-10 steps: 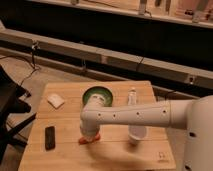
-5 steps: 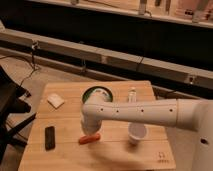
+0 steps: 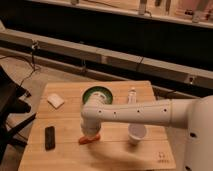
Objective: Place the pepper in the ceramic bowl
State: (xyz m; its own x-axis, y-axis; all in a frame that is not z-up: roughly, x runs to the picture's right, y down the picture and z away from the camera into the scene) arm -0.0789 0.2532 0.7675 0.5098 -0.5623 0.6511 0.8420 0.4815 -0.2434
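The pepper (image 3: 89,140) is small and red-orange and lies on the wooden table (image 3: 115,155), in front of the bowl. The ceramic bowl (image 3: 97,93) is round, green inside with a dark rim, and stands at the back middle of the table. My white arm reaches in from the right and bends down at its end. The gripper (image 3: 88,133) points down directly over the pepper, at or just above it. The arm's end hides the near rim of the bowl and part of the pepper.
A white plastic cup (image 3: 137,133) stands right of the pepper. A black rectangular block (image 3: 49,137) lies at the front left. A white flat object (image 3: 56,101) lies at the back left. A small white bottle (image 3: 132,95) stands right of the bowl.
The arm's end has dropped a little lower over the pepper than half a second ago. The pepper lies at the same spot on the table.
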